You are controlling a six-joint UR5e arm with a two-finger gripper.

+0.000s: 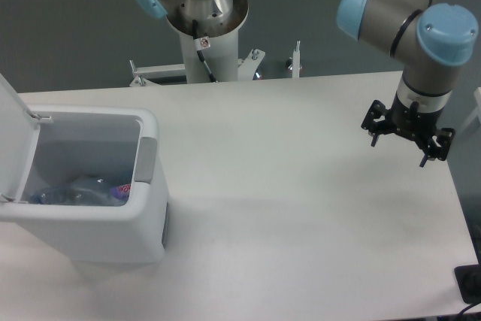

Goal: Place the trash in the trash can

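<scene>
Trash: a clear plastic bottle [68,192] with a bluish tint lies at the bottom of the bin, with a small scrap of coloured print [124,187] just beside it toward 3 o'clock; a white wrapper cannot be made out.
Trash can [143,212]: white, rectangular with rounded corners, at 9 o'clock on the table, well apart from the arm.
Lid [13,137]: hinged up, standing on the can's 9 o'clock side.
Grey tab [145,158]: on the can's 3 o'clock wall.
Gripper [406,142]: at 3 o'clock, above the table near its far right edge, fingers spread apart and holding nothing.
Table [285,208]: white.
Arm base [204,31]: at 12 o'clock, behind the table.
</scene>
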